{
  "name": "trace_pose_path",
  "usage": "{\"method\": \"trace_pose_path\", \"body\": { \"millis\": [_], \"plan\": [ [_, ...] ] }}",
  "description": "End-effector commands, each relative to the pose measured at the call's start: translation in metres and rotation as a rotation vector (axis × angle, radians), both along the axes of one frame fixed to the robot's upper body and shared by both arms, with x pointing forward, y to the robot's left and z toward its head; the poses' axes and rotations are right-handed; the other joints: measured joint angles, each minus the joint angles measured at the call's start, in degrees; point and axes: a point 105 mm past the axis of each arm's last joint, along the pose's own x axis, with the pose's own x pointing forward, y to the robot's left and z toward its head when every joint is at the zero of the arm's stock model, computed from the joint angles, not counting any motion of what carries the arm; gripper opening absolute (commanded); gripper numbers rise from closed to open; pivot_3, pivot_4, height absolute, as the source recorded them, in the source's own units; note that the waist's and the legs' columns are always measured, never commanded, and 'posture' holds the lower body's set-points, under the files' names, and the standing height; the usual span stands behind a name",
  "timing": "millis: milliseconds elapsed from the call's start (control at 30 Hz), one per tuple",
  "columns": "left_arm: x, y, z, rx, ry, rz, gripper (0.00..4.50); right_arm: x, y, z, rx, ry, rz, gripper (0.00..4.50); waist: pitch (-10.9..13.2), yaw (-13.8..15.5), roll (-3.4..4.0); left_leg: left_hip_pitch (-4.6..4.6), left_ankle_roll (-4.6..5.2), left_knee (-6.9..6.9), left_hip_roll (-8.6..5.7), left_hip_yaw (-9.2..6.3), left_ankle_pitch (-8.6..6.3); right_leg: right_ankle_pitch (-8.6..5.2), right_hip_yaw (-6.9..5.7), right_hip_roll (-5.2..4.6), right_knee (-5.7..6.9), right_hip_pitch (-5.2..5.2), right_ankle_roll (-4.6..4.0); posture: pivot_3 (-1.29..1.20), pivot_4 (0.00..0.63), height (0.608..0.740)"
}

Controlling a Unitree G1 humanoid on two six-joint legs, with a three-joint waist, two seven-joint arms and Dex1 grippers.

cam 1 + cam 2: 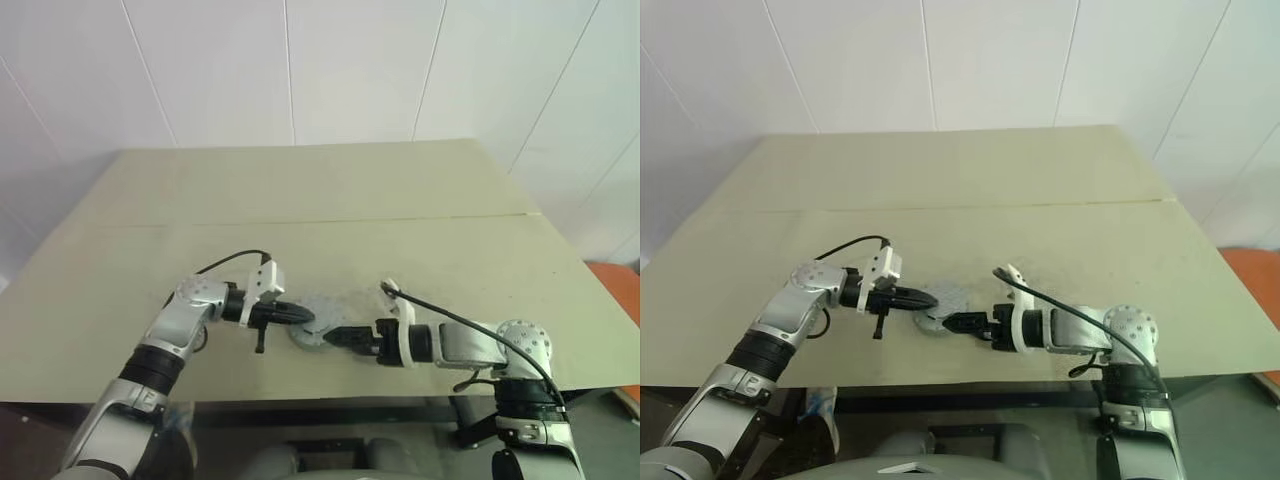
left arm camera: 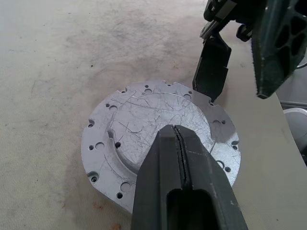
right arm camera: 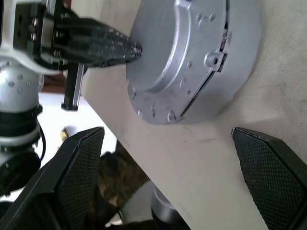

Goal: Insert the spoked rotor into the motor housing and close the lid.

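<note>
A: So, where does the work sit right now?

B: Near the front edge of the table (image 1: 300, 190), about midway between the two arms. One round grey metal assembly: the lid (image 2: 158, 115) lies on top of the motor housing (image 3: 230, 72), with a thin seam visible around the side wall. The spoked rotor I can't pick out; my guess is it's already inside, though that can't be confirmed.

A: And the hands?

B: The left gripper (image 2: 178, 136) has its fingers pressed together, holding nothing, tip resting on or just over the lid's raised centre. The right gripper (image 3: 168, 182) comes in from the right with its jaws spread wide, the fingers still at the right side of the housing, both apart from it.

A: How would that piece handle?

B: It looks solid, stiff metal, likely heavy for its width. The top is smooth and scratched, so I'd expect it to be slippery from above. The side wall, across its width, seems the better place to take hold; the flange with its bolt holes gives an edge to catch.

A: Counts?

B: One lid, one housing, two grippers.
</note>
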Motion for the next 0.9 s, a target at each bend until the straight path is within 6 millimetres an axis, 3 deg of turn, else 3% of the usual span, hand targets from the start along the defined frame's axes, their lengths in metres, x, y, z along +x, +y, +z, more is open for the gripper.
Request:
{"method": "trace_pose_path", "body": {
  "millis": [33,200,467,600,667,900],
  "plan": [
    [-0.007,0.004,-0.02,0.065,0.06,-0.008,0.0,0.017,0.013,-0.005,0.006,0.097,-0.137,4.47,0.0,-0.8,0.05,-0.01,-0.03,-0.01,0.03,0.0,-0.02,0.0,-0.01,0.0,0.0,0.03,0.0,0.0,0.0,0.74],
    [-0.007,0.003,-0.022,0.076,0.05,-0.009,0.0,0.028,0.049,0.027,0.156,0.11,-0.135,4.47,0.1,-2.4,0.15,-0.08,-0.04,-0.03,0.13,0.0,-0.03,-0.01,-0.03,0.03,-0.01,0.01,-0.01,0.0,0.0,0.74],
    [-0.007,0.004,-0.025,0.077,0.042,0.0,0.0,0.028,0.033,0.028,0.113,0.052,-0.1,2.22,0.2,-2.1,0.46,-0.04,0.15,-0.05,0.24,0.02,0.08,0.1,-0.11,0.13,0.07,-0.39,0.08,0.0,0.0,0.74],
    [-0.008,0.004,-0.026,0.078,0.043,-0.002,0.0,0.027,0.034,0.033,0.147,0.034,-0.073,1.84,0.1,-1.9,0.48,-0.11,0.22,-0.07,0.07,0.08,0.04,0.28,-0.05,-0.04,-0.01,-0.49,-0.03,0.0,0.0,0.74],
    [-0.008,0.003,-0.026,0.078,0.043,-0.002,0.0,0.025,0.036,0.034,0.155,0.029,-0.051,1.37,0.1,-2.0,0.46,-0.13,0.22,-0.06,0.05,0.13,0.04,0.26,0.0,-0.06,-0.05,-0.49,-0.01,0.0,0.0,0.74],
    [0.007,0.002,-0.018,0.026,0.003,0.069,0.0,0.025,0.03,0.02,0.11,0.078,-0.066,1.33,0.2,-1.9,0.51,-0.14,0.21,-0.05,0.06,0.13,0.03,0.01,0.01,-0.06,-0.07,-0.14,-0.01,0.0,0.0,0.74]
  ]
}}
